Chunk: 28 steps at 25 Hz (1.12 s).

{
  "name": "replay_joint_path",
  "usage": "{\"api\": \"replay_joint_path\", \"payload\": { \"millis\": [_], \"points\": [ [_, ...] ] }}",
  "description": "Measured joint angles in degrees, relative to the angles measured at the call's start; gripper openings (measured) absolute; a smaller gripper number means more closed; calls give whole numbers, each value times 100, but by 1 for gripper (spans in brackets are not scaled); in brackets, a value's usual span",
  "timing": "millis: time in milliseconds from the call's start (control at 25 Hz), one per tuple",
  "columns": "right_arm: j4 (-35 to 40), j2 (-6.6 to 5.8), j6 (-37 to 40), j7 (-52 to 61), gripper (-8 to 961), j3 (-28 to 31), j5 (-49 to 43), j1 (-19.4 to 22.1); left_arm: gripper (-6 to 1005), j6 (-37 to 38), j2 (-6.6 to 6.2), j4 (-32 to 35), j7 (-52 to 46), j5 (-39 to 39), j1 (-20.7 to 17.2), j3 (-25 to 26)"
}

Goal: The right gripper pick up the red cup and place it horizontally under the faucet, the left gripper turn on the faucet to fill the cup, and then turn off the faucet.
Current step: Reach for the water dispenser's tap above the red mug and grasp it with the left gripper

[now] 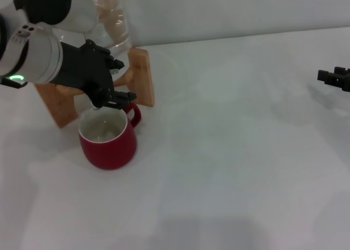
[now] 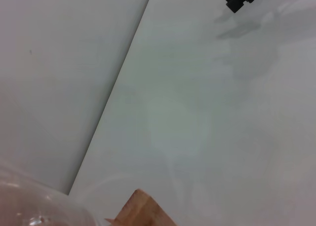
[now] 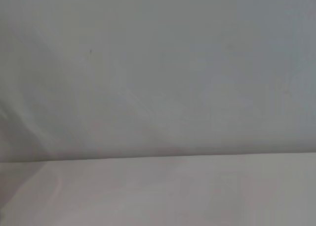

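A plain pale wall stands behind a bare white desk (image 1: 229, 168), and all the business is crowded toward the desk's far left corner. There a wooden stand (image 1: 143, 75) carries a clear glass water jar (image 1: 112, 23), and the red cup (image 1: 108, 138) sits upright on the desk just in front of the stand, its small loop handle turned toward the right edge and its white inside showing what looks like a little water. The left gripper (image 1: 106, 97) reaches in over the cup's rim at the foot of the jar, where the faucet must be; the faucet itself is hidden behind the black fingers, so I cannot tell whether they are spread or pressed on the lever. The right gripper (image 1: 334, 76) waits well apart at the desk's right edge, holding nothing, and its finger position is too small to read. To my eye the cup is a stiff glazed ceramic thing, fairly heavy for its size and heavier with water in it, smooth and likely slick if splashed, and it would chip if knocked against the stand. Its rounded wall or the rim opposite the handle seems the safest place to grip. The lever probably wants a light, short push, since the glass jar above it is fragile and could rock on the stand.
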<state>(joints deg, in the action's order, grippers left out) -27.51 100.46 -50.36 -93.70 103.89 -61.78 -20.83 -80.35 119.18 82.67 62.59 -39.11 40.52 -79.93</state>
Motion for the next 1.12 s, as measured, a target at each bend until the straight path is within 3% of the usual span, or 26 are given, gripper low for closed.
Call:
{"api": "replay_joint_path", "payload": {
  "millis": [1120],
  "points": [
    [0,-11,0,2,550,0,0,0,664,-299,0,235,-102,-20,-1,18]
  ]
}}
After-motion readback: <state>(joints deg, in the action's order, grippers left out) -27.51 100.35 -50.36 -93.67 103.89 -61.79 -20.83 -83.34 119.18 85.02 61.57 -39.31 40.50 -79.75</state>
